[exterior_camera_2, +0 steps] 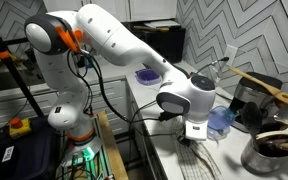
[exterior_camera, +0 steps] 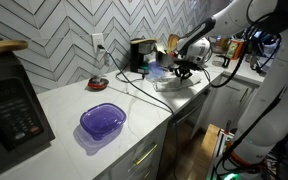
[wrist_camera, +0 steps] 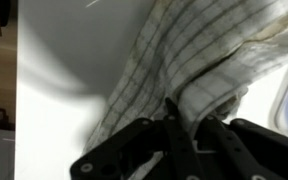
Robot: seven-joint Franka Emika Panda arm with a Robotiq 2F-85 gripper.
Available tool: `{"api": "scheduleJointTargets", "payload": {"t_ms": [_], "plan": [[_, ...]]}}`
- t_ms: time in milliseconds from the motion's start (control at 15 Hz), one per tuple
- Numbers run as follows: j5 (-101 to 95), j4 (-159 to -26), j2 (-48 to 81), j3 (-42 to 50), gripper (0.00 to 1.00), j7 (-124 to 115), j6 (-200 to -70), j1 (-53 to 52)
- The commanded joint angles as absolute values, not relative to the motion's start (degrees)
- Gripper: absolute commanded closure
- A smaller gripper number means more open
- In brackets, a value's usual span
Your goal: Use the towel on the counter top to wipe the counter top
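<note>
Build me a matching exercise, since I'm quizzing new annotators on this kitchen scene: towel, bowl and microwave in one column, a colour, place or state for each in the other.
Column 1: 1 towel; 2 bowl; 3 microwave.
Column 2: A black, at the edge of an exterior view; B checked, pinched in the gripper; C purple, standing on the white counter.
Pairs: 1-B, 2-C, 3-A.

The towel point(wrist_camera: 199, 60) is thin woven cloth, matt and creased. The counter top point(exterior_camera: 62, 108) looks smooth and white with a faint sheen; the bowl point(exterior_camera: 102, 121) is glossy, see-through purple plastic.
</note>
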State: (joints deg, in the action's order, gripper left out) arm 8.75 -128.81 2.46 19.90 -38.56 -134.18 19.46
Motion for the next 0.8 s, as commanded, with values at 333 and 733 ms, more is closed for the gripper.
{"api": "scheduleJointTargets", "payload": {"t_ms": [333, 733], "plan": [[0.76, -134.51, -3.92, 16.01, 0.96, -33.93, -125.87, 16.12], [-0.42, -130.82, 1.21, 17.14, 0.96, -38.91, -131.27, 18.13]]}}
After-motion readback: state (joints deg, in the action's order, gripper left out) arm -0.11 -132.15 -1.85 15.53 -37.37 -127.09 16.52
